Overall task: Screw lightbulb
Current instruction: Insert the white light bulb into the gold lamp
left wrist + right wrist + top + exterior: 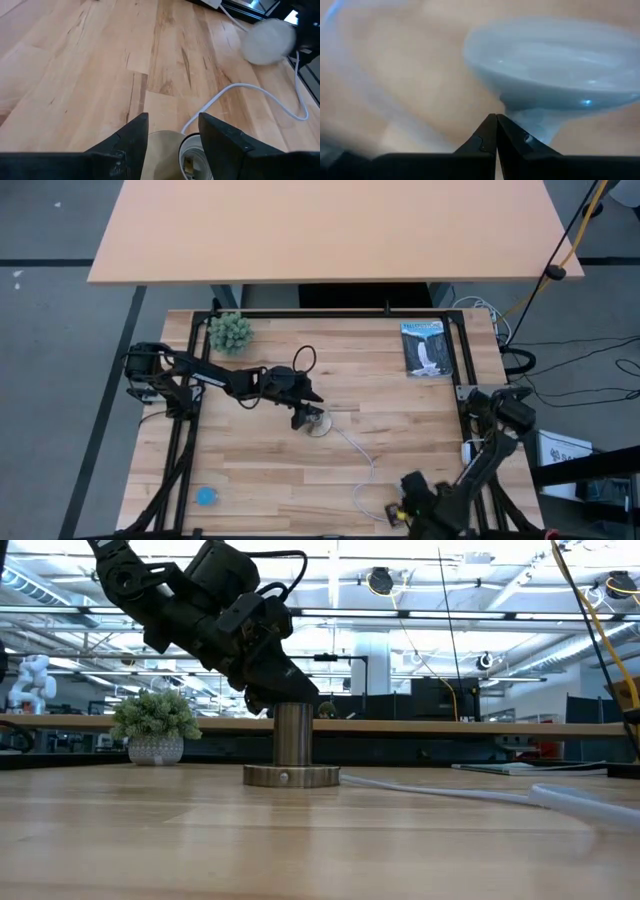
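The socket point(318, 423), a silvery upright tube on a round base point(292, 776) with a white cord point(350, 445), stands mid-table. My left gripper point(172, 117) reaches over it from the table's left, its fingers on either side of the tube's upper end. The lightbulb point(267, 42), white and frosted, shows blurred near the table's near right part. In the right wrist view the lightbulb point(555, 65) fills the picture just beyond my right gripper point(496, 116), which points down with its fingers shut together beside the bulb's narrow neck. My left gripper does not hold the socket's tube; it is part open at the tube's upper end point(155, 150), with a gap between the tube and one finger. The fingers slant down from the table's left side. The socket stands upright with its base flat on the table. My right gripper: I cannot tell whether its shut fingertips touch the lightbulb's neck point(535, 127).
A small potted plant point(230, 332) stands at the far left and a picture card point(427, 348) lies at the far right. A blue disc point(206, 497) lies near the front left. The cord point(235, 90) curves across the boards toward the near right.
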Motion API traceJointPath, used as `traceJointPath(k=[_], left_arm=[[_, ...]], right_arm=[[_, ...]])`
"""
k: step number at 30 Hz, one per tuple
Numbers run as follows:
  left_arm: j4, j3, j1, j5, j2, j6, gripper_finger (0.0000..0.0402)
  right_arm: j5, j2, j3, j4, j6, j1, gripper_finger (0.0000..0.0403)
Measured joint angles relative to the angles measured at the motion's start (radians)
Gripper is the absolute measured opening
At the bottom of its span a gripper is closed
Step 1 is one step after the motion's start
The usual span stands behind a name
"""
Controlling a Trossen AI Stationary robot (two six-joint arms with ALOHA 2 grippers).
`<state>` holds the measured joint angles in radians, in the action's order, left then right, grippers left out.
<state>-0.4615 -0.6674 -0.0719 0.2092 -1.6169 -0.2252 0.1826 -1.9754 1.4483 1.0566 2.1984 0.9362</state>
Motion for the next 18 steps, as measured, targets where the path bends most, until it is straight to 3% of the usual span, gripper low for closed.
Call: traceJointPath(k=[4, 9, 13, 18], left_arm=[[0.000, 0.000, -0.003, 0.000, 0.000, 0.003, 0.0178], [0.005, 0.000, -0.014, 0.000, 0.000, 0.017, 0.0178], [0.005, 0.000, -0.018, 0.000, 0.000, 0.021, 0.0178], [0.005, 0.000, -0.018, 0.000, 0.000, 0.025, 0.0178]], right_arm=[[0.058, 0.006, 0.000, 0.131, -0.056, -0.054, 0.0000], [0.122, 0.063, 0.000, 0.120, -0.152, -0.093, 0.0000], [0.091, 0.114, 0.000, 0.113, -0.098, -0.079, 0.0000], [-0.075, 0.152, 0.000, 0.094, -0.031, -0.061, 0.0005]])
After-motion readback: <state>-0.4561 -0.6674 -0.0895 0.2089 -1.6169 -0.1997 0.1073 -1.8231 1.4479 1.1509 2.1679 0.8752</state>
